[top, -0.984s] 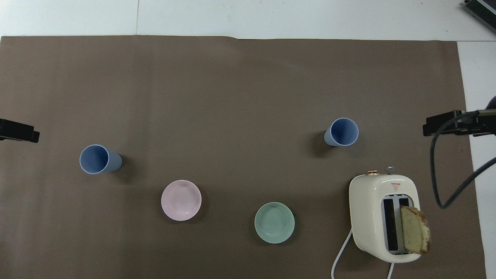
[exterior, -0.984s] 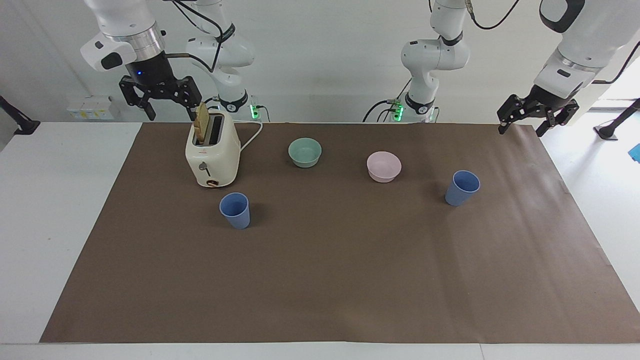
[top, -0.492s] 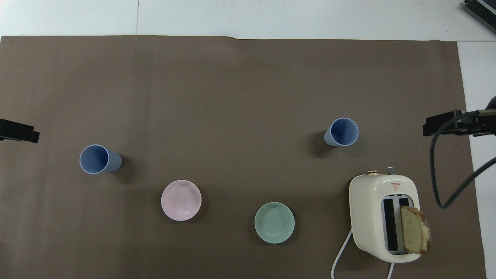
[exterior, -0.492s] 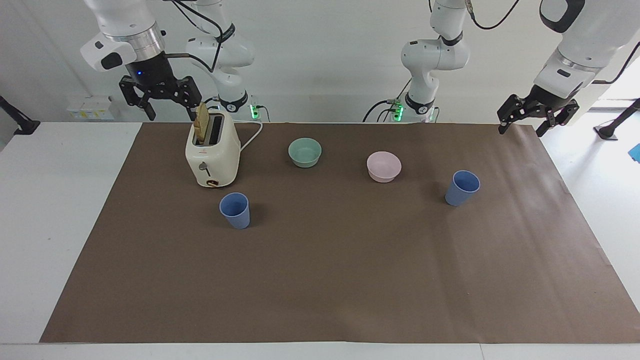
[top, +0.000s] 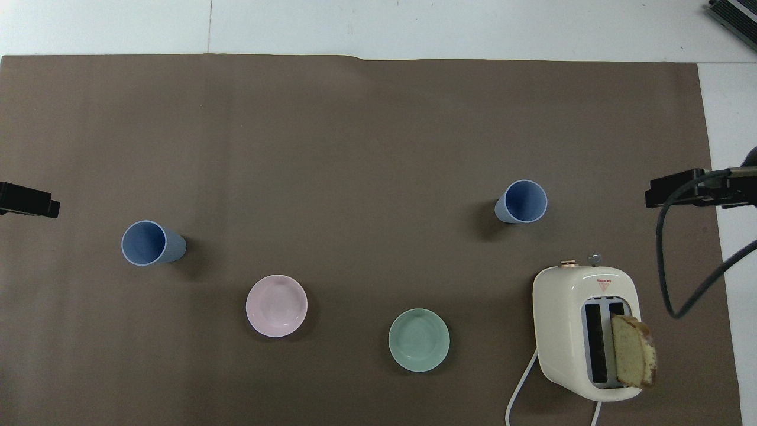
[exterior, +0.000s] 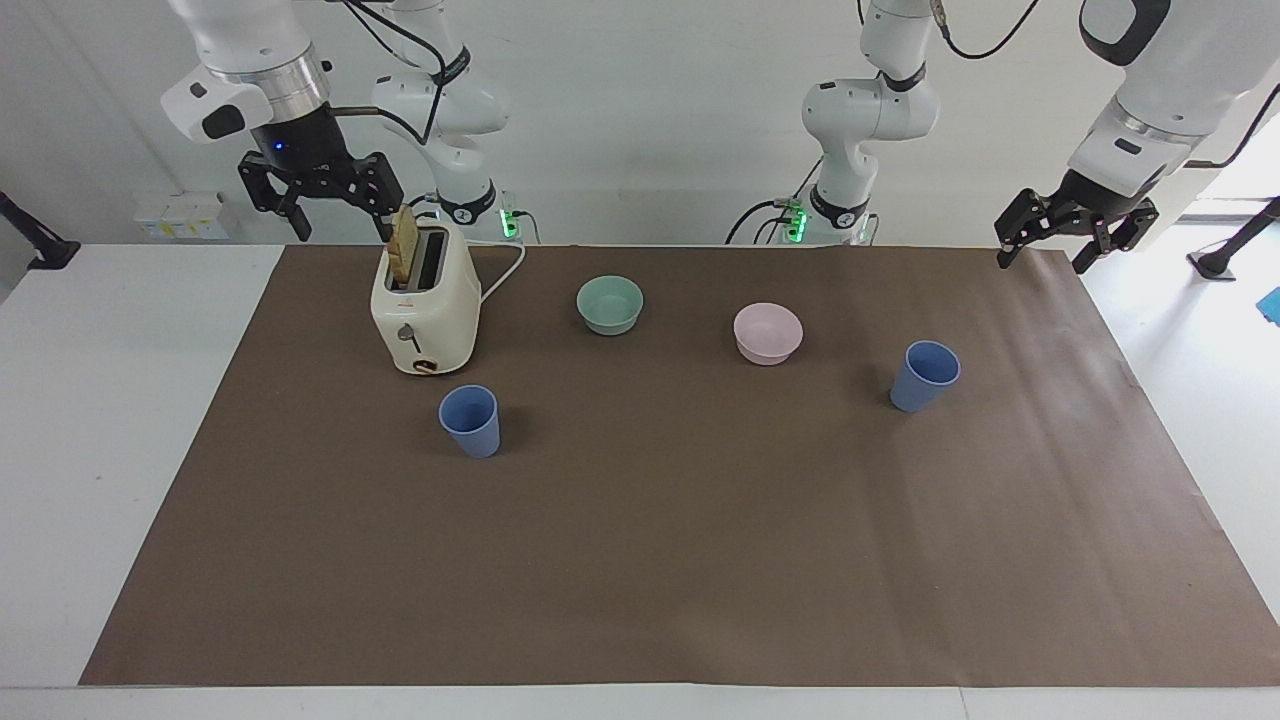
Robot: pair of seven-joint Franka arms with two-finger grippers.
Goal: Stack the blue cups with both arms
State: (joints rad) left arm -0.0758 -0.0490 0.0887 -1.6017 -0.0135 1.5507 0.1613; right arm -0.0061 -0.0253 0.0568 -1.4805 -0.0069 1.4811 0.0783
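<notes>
Two blue cups stand upright and apart on the brown mat. One cup point(exterior: 470, 420) point(top: 521, 201) is just farther from the robots than the toaster, toward the right arm's end. The other cup point(exterior: 925, 375) point(top: 151, 244) is toward the left arm's end, beside the pink bowl. My right gripper point(exterior: 343, 228) is open and empty, raised over the mat's edge beside the toaster; its tip shows in the overhead view point(top: 680, 192). My left gripper point(exterior: 1042, 262) is open and empty, raised over the mat's corner; its tip shows in the overhead view point(top: 29, 201).
A cream toaster point(exterior: 425, 310) point(top: 585, 331) with a bread slice point(exterior: 404, 245) sticking up stands near the right arm. A mint-green bowl point(exterior: 610, 304) point(top: 419, 340) and a pink bowl point(exterior: 767, 333) point(top: 276, 306) sit between the cups, nearer to the robots.
</notes>
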